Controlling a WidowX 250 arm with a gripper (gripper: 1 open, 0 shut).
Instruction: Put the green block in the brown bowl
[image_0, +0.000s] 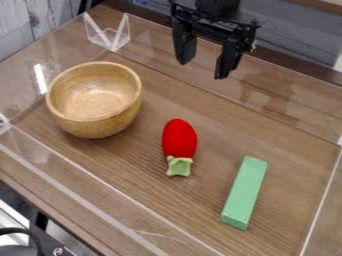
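The green block (245, 192) is a long mint-green bar lying flat near the front right of the tabletop. At the left stands the brown bowl (94, 98), a round wooden bowl with nothing in it. My gripper (203, 58) hangs at the back centre, pointing down with its dark fingers spread open and nothing between them. It is well behind the block and to the right of the bowl, touching neither.
A red strawberry-like toy (179, 145) with a pale green stem lies between bowl and block. A low clear plastic wall (107, 35) rims the wooden table, with a folded corner piece at the back left.
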